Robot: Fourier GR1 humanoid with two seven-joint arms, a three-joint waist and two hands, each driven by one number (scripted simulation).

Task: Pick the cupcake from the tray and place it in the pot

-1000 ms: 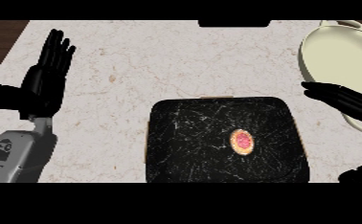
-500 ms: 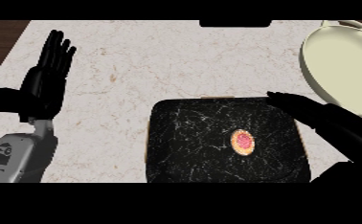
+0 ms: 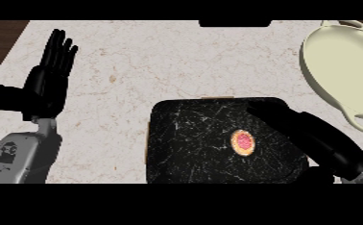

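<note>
A small cupcake (image 3: pixel 243 142) with pink topping sits on the black speckled tray (image 3: pixel 191 147), right of the tray's middle. My right hand (image 3: pixel 305 130) lies over the tray's right side, fingers straight and pointing up-left, just right of the cupcake and not holding it. The cream pot (image 3: pixel 333 70) shows at the right edge, partly cut off. At the left edge my left hand (image 3: pixel 50 80) rests open with fingers up.
The tray lies on a pale marble counter (image 3: pixel 163 70). A dark object (image 3: pixel 234 23) sits at the counter's far edge. A brown strip (image 3: pixel 10 34) marks the counter's far left corner.
My right hand has moved left from beside the pot over the tray's right side, close to the cupcake. The left hand, tray and cupcake have stayed put.
</note>
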